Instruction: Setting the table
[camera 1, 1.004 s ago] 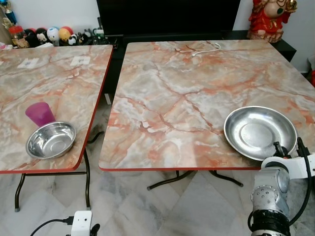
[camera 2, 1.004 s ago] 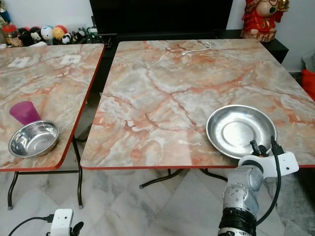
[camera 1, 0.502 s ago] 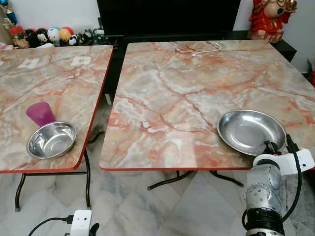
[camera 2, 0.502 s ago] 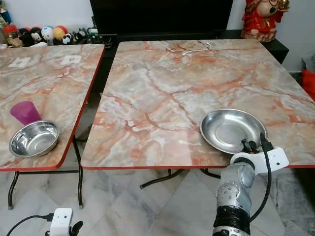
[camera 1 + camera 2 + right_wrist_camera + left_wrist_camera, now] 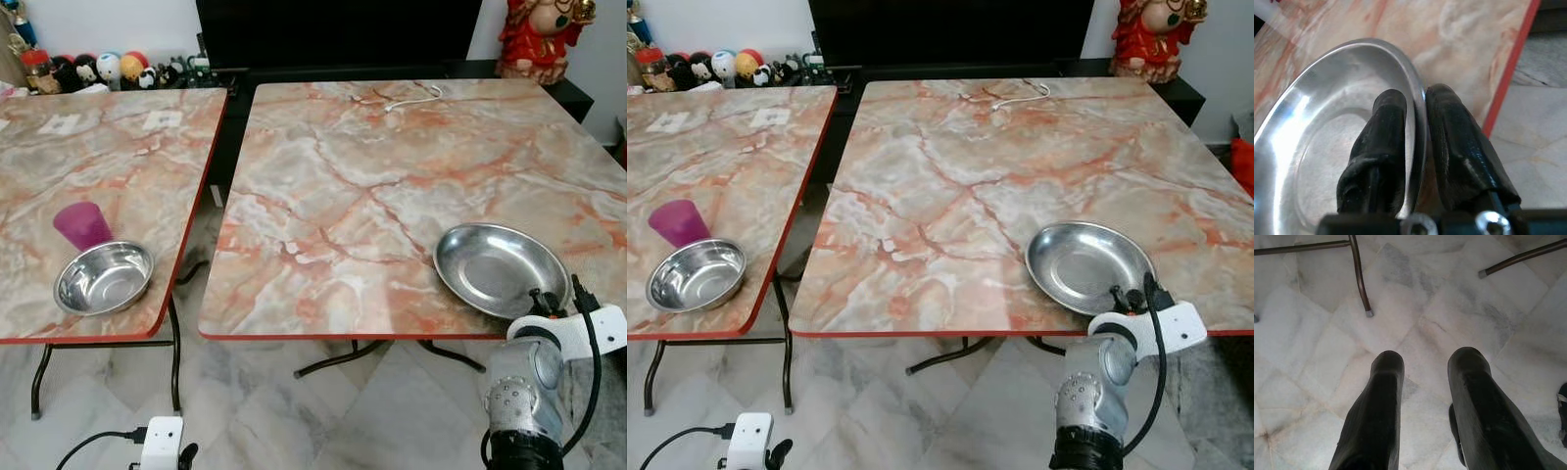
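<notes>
Right pincer (image 5: 1415, 105) grips steel plate (image 5: 498, 269) (rim).

1. My right gripper (image 5: 1415, 105) sits at the near edge of the right table (image 5: 392, 186), pinching the rim of the steel plate (image 5: 495, 266); ahead of it and to its left the marble is bare, so I can pass there.
2. Far ahead lies a white cable (image 5: 411, 98), well apart.
3. Well to its left, across the gap between tables, a steel bowl (image 5: 104, 278) and a pink cup (image 5: 82, 224) touch.
4. My left gripper (image 5: 1422, 360) hangs over open floor, table legs (image 5: 1359, 276) ahead.
</notes>
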Robot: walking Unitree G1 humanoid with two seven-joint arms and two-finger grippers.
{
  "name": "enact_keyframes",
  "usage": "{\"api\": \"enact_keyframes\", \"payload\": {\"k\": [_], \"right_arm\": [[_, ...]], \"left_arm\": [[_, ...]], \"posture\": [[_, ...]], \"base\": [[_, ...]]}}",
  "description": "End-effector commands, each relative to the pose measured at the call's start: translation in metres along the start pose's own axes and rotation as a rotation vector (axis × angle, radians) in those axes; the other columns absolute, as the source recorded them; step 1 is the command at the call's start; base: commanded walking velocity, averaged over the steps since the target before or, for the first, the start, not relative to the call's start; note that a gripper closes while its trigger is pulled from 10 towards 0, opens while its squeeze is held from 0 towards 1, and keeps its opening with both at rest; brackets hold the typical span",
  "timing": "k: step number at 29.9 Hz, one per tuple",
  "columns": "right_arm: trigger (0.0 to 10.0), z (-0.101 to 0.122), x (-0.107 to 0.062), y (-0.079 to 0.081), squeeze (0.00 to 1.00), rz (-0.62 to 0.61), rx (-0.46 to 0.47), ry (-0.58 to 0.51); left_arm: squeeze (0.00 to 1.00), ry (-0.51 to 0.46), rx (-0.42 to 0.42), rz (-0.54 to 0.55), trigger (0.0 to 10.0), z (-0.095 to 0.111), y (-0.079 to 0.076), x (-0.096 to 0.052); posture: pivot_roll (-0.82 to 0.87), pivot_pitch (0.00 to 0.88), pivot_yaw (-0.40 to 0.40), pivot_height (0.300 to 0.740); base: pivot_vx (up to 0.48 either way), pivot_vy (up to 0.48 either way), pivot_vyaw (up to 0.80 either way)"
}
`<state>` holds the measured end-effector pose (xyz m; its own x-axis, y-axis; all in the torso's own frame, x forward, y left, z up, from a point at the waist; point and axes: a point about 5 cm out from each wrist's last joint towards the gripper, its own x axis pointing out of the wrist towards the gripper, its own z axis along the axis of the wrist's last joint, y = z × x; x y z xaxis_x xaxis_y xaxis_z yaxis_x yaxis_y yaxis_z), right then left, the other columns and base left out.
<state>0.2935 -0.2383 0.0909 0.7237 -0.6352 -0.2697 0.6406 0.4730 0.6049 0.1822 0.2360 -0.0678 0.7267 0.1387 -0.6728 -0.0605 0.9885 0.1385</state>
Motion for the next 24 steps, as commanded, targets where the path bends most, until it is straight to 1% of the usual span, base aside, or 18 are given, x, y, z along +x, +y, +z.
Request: {"api": "enact_keyframes", "payload": {"k": [1, 2, 3, 4, 6, 7, 8, 9, 10, 11, 13, 15, 16, 18, 19, 20, 21, 24], "right_arm": [[10.0, 0.002, -0.002, 0.000, 0.00, 0.005, -0.007, -0.004], [10.0, 0.002, -0.003, 0.001, 0.00, 0.010, 0.000, -0.002], [10.0, 0.003, -0.003, 0.002, 0.97, 0.022, -0.005, -0.007], [10.0, 0.004, -0.003, 0.004, 0.97, 0.030, -0.010, -0.014], [10.0, 0.007, -0.004, 0.007, 0.89, 0.039, -0.011, -0.027], [10.0, 0.007, -0.004, 0.007, 0.89, 0.040, -0.007, -0.030], [10.0, 0.009, -0.005, 0.008, 0.62, 0.044, -0.014, -0.039], [10.0, 0.009, -0.005, 0.008, 0.62, 0.044, -0.014, -0.039], [10.0, 0.010, -0.005, 0.009, 0.00, 0.049, -0.029, -0.050], [10.0, 0.010, -0.005, 0.009, 0.00, 0.049, -0.029, -0.050], [10.0, 0.020, -0.009, 0.007, 0.00, 0.062, -0.125, -0.126], [10.0, 0.027, -0.011, 0.012, 0.00, 0.124, -0.223, -0.183], [10.0, 0.027, -0.012, 0.017, 0.00, 0.175, -0.264, -0.188], [10.0, 0.023, -0.015, 0.032, 0.00, 0.347, -0.326, -0.169], [10.0, 0.022, -0.016, 0.036, 0.00, 0.395, -0.339, -0.163], [10.0, 0.023, -0.018, 0.040, 0.00, 0.442, -0.378, -0.178], [10.0, 0.023, -0.018, 0.040, 0.00, 0.442, -0.378, -0.178], [10.0, 0.025, -0.021, 0.053, 0.00, 0.620, -0.506, -0.189]], "left_arm": [[0.00, 0.034, -0.003, 0.004, 10.0, -0.007, 0.000, -0.002], [0.00, 0.034, -0.003, 0.004, 10.0, -0.007, 0.000, -0.002], [0.00, 0.033, -0.003, 0.004, 10.0, -0.007, 0.000, -0.002], [0.00, 0.032, -0.003, 0.004, 10.0, -0.006, 0.000, -0.002], [0.00, 0.031, -0.004, 0.004, 10.0, -0.006, 0.000, -0.002], [0.00, 0.030, -0.005, 0.004, 10.0, -0.006, 0.000, -0.002], [0.00, 0.030, -0.005, 0.004, 10.0, -0.006, 0.000, -0.001], [0.00, 0.030, -0.005, 0.004, 10.0, -0.006, 0.000, -0.001], [0.00, 0.029, -0.005, 0.004, 10.0, -0.006, -0.001, -0.001], [0.00, 0.029, -0.005, 0.004, 10.0, -0.006, -0.001, -0.001], [0.00, 0.027, -0.008, 0.003, 10.0, -0.006, -0.001, -0.001], [0.00, 0.026, -0.011, 0.004, 10.0, -0.006, -0.001, -0.001], [0.00, 0.025, -0.012, 0.005, 10.0, -0.006, -0.001, -0.001], [0.00, 0.024, -0.018, 0.007, 10.0, -0.006, -0.001, -0.001], [0.00, 0.023, -0.021, 0.008, 10.0, -0.006, -0.001, -0.001], [0.00, 0.023, -0.024, 0.010, 10.0, -0.006, -0.001, -0.001], [0.00, 0.023, -0.024, 0.010, 10.0, -0.006, -0.001, -0.001], [0.00, 0.025, -0.029, 0.015, 10.0, -0.006, -0.001, -0.001]], "posture": [[-0.09, 0.088, 0.032, 0.740], [-0.09, 0.090, 0.032, 0.740], [-0.09, 0.089, 0.031, 0.740], [-0.09, 0.090, 0.031, 0.740], [-0.09, 0.092, 0.031, 0.740], [-0.09, 0.092, 0.031, 0.740], [-0.10, 0.092, 0.030, 0.740], [-0.10, 0.092, 0.030, 0.740], [-0.10, 0.092, 0.030, 0.740], [-0.10, 0.092, 0.030, 0.740], [-0.10, 0.093, 0.030, 0.740], [-0.10, 0.094, 0.031, 0.740], [-0.10, 0.093, 0.031, 0.740], [-0.10, 0.093, 0.032, 0.740], [-0.10, 0.093, 0.032, 0.740], [-0.11, 0.094, 0.033, 0.740], [-0.11, 0.094, 0.033, 0.740], [-0.12, 0.089, 0.030, 0.740]], "base": [[0.000, 0.000, 0.00], [0.000, 0.000, 0.00], [0.000, 0.000, 0.00], [0.000, 0.000, 0.00], [0.000, 0.000, 0.00], [0.000, 0.000, 0.00], [0.000, 0.000, 0.00], [0.000, 0.000, 0.00], [0.000, 0.000, 0.00], [0.000, 0.000, 0.00], [0.000, 0.000, 0.00], [0.000, 0.000, 0.00], [0.000, 0.000, 0.00], [0.000, 0.000, 0.00], [0.000, 0.000, 0.00], [0.000, 0.000, 0.00], [0.000, 0.000, 0.00], [0.000, 0.000, 0.00]]}}
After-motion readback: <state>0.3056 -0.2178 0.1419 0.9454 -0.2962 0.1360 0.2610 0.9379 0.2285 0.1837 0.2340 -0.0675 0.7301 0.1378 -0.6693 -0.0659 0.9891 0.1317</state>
